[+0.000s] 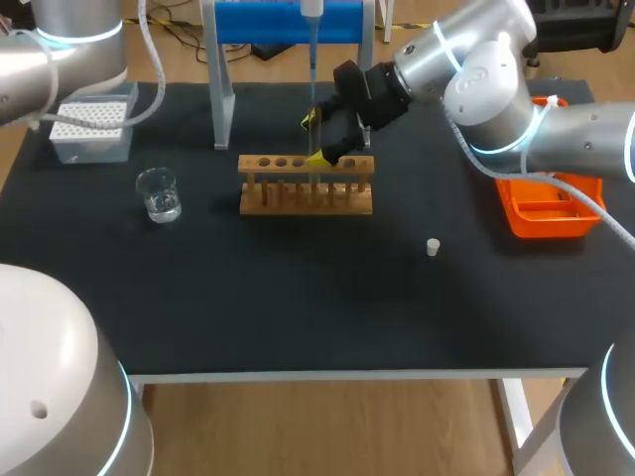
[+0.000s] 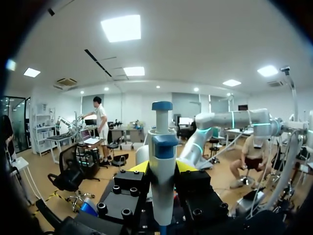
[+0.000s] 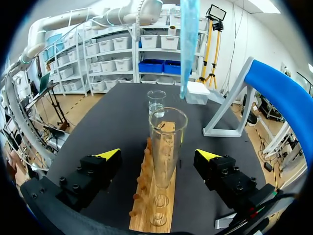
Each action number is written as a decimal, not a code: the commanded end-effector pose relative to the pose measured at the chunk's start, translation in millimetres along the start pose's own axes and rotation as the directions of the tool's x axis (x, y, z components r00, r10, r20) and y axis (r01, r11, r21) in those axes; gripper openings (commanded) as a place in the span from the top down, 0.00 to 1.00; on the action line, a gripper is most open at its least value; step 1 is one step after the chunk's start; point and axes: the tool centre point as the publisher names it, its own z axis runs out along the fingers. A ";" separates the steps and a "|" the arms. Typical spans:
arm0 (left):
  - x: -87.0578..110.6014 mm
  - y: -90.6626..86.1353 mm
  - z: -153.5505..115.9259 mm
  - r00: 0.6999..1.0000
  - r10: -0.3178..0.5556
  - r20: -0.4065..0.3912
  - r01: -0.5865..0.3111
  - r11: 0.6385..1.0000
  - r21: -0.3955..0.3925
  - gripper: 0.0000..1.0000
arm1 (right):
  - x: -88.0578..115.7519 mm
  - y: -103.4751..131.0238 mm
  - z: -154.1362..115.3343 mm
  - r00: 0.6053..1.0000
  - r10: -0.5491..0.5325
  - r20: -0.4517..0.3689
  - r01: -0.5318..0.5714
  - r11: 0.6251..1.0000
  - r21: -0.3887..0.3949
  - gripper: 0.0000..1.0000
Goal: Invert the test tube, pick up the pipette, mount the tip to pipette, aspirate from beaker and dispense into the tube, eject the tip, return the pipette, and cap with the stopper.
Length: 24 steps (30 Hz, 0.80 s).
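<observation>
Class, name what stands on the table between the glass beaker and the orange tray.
The wooden rack, seen in the head view; the right gripper hangs over it, open around the test tube standing in it.

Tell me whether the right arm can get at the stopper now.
Probably yes. The stopper lies alone on that arm's side, with nothing near it, and the right end effector stands open around the tube, gripping nothing.

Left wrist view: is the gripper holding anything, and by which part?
The left gripper is shut on the pipette, gripping its white body just below the blue collar.
</observation>
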 end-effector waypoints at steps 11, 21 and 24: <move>0.2 9.3 4.2 1.000 -0.009 0.005 0.009 1.000 0.011 1.00 | -1.0 -0.1 -0.4 1.000 0.001 -0.003 -0.001 1.000 0.002 0.00; 0.6 14.3 6.0 1.000 -0.013 0.003 0.013 1.000 0.010 1.00 | -1.0 -0.1 -0.4 1.000 0.001 -0.003 -0.001 1.000 0.002 0.00; 0.7 16.0 6.2 1.000 -0.019 0.003 0.019 1.000 0.007 1.00 | -1.0 -0.1 -0.4 1.000 0.001 -0.003 -0.001 1.000 0.002 0.00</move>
